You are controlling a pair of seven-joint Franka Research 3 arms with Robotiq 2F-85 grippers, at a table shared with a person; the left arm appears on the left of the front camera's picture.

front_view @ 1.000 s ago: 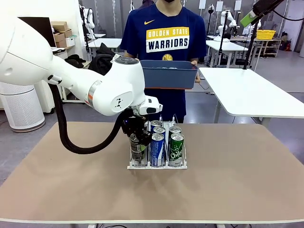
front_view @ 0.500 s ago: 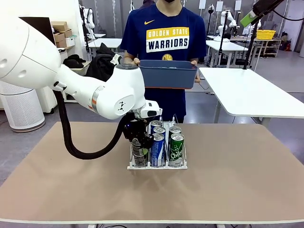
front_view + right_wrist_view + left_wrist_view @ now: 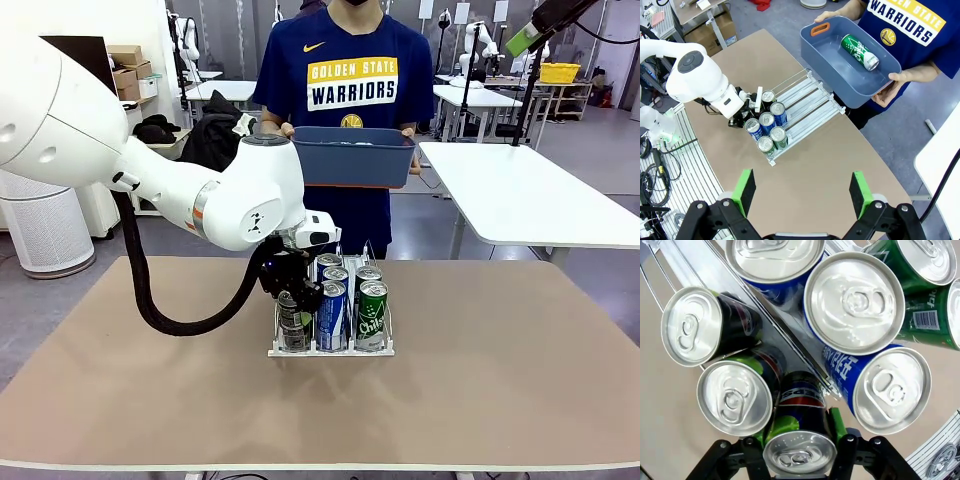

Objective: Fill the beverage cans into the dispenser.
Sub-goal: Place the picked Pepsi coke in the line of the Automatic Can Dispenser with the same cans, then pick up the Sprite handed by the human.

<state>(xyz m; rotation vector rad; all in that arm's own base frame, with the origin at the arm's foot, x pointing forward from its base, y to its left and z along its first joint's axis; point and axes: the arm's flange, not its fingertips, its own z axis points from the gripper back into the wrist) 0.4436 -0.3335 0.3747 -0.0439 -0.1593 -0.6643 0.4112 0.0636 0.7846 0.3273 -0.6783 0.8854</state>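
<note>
Cans (image 3: 345,308) are standing in the dispenser (image 3: 345,351) in the middle of the tabletop (image 3: 500,380). Left pincer (image 3: 802,427) is hanging over its left lane, with green pads (image 3: 837,421) sitting on both sides of a black can (image 3: 800,402); I cannot tell if they are pressing it. Right pincer (image 3: 802,192) is hovering high, fingers wide apart. A person is holding a blue-grey bin (image 3: 355,160) with one green can (image 3: 860,51) lying inside.
</note>
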